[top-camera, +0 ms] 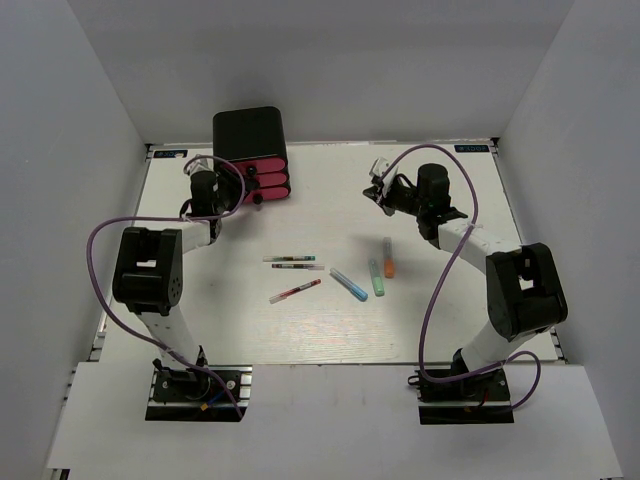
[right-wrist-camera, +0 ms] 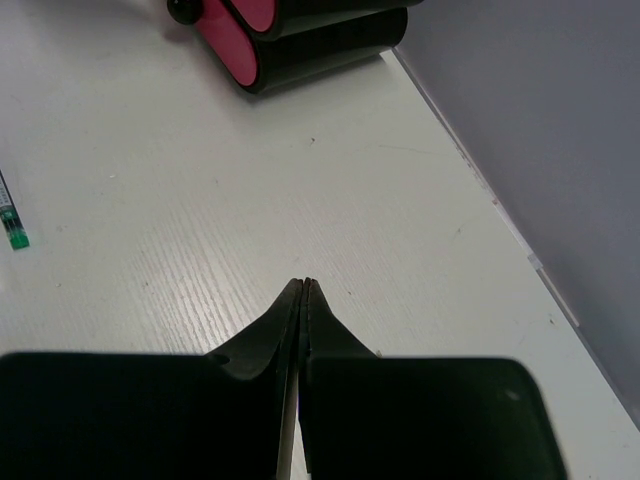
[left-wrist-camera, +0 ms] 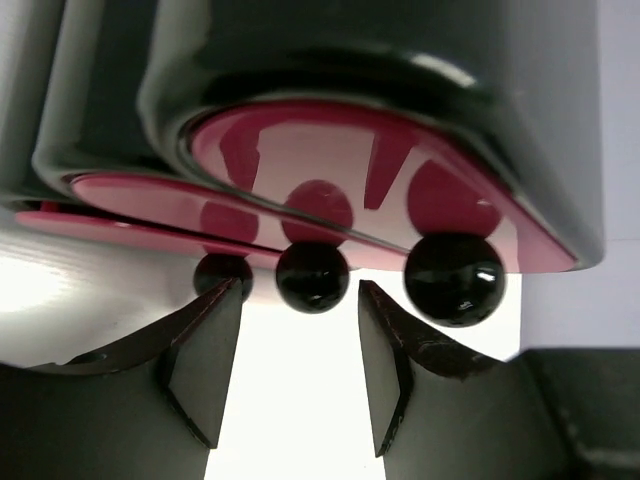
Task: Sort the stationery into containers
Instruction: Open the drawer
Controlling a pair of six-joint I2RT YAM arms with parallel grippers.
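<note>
The black cabinet (top-camera: 250, 135) with three pink drawers (top-camera: 264, 180) stands at the far left. My left gripper (top-camera: 243, 192) is open right in front of the drawers. In the left wrist view my left gripper (left-wrist-camera: 300, 292) has the middle black knob (left-wrist-camera: 312, 277) just ahead of its fingertips, not touching. My right gripper (top-camera: 372, 190) is shut and empty over bare table at the far right, also in its wrist view (right-wrist-camera: 303, 284). Two whitish pens (top-camera: 293, 262), the red pen (top-camera: 295, 291) and the blue (top-camera: 348, 284), green (top-camera: 377, 277) and orange (top-camera: 388, 258) markers lie mid-table. The eraser is not in view.
The white table (top-camera: 330, 330) is closed in by grey walls on three sides. The right wrist view shows the cabinet (right-wrist-camera: 330, 35) far ahead, a pen's green end (right-wrist-camera: 14, 228) at the left edge, and the wall along the table's right edge.
</note>
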